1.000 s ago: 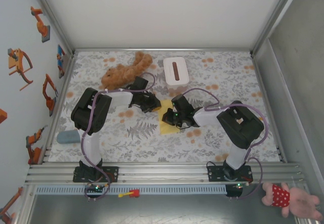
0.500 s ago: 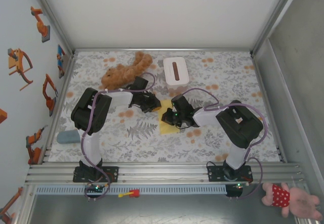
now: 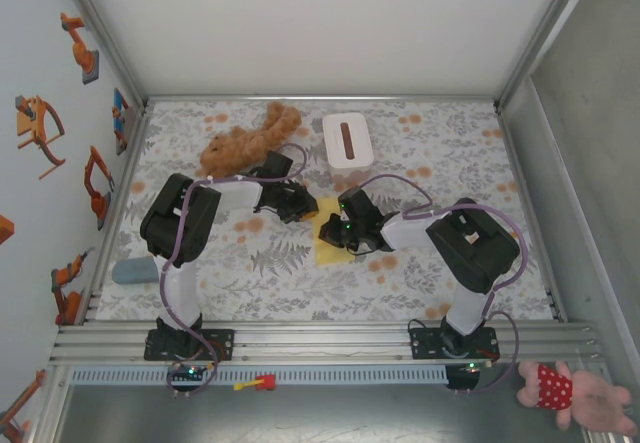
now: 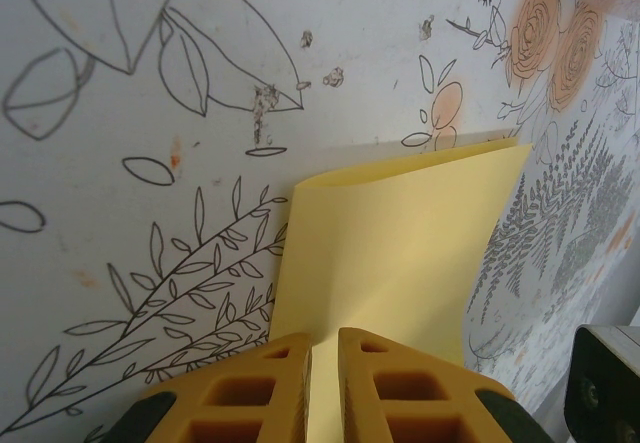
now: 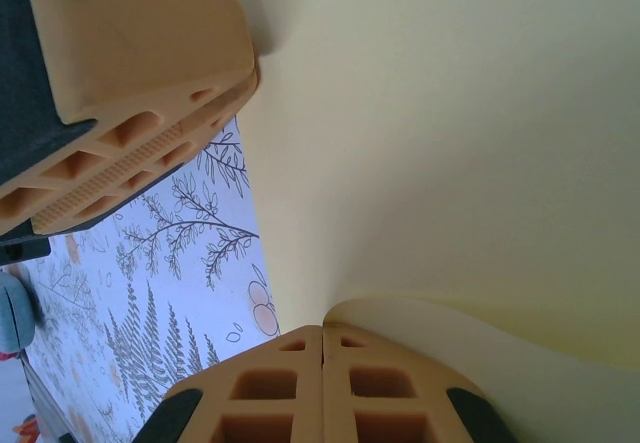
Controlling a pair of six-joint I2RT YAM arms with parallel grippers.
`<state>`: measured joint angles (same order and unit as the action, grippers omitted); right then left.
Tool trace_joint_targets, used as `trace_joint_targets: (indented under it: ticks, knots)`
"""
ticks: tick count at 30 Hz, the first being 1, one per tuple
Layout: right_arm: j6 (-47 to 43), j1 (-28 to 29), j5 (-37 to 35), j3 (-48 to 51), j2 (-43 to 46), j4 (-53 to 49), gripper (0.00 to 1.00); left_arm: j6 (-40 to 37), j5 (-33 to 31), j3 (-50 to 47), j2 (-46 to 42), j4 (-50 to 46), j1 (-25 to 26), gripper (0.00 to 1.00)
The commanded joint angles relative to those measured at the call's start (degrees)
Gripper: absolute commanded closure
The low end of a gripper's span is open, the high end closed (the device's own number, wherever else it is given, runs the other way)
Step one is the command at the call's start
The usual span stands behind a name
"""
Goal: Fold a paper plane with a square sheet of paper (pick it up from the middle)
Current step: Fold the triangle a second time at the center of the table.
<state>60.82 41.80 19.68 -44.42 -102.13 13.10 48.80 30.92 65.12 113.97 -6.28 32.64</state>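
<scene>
- The surface (image 3: pixel 430 263) carries the square sheet of paper (image 3: pixel 333 253) at its middle, between the two arms, where both can reach it for folding.
- The sheet lies partly flat with one part curled upward, apparently so that a fold can be turned over.
- The left fingers (image 4: pixel 306 347) are nearly closed, pressing on the sheet's edge, probably to steady it.
- The right fingers (image 5: pixel 323 333) are pressed fully together, seemingly on a lifted flap.
- Compared with a second ago, nothing has visibly shifted: grips and sheet look the same.
</scene>
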Motion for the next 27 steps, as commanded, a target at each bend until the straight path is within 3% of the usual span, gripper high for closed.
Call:
trace_joint_targets:
  ticks: [1,17,27]
  knots:
    - [-0.82,0.38,-1.93,-0.50,-0.60,-2.40,1.00,-0.72,-0.86,-1.66,0.99,-4.43,0.66,0.85]
    - [-0.40,0.41,-2.79,-0.41,-1.40,-3.92,1.00,-0.28,-1.59,-0.93,-1.96,-4.99,0.50,0.84]
    - [0.06,0.39,-2.02,-0.75,-1.81,-3.78,0.82,2.53,-6.33,-4.69,-11.60,-4.17,-2.18,0.70]
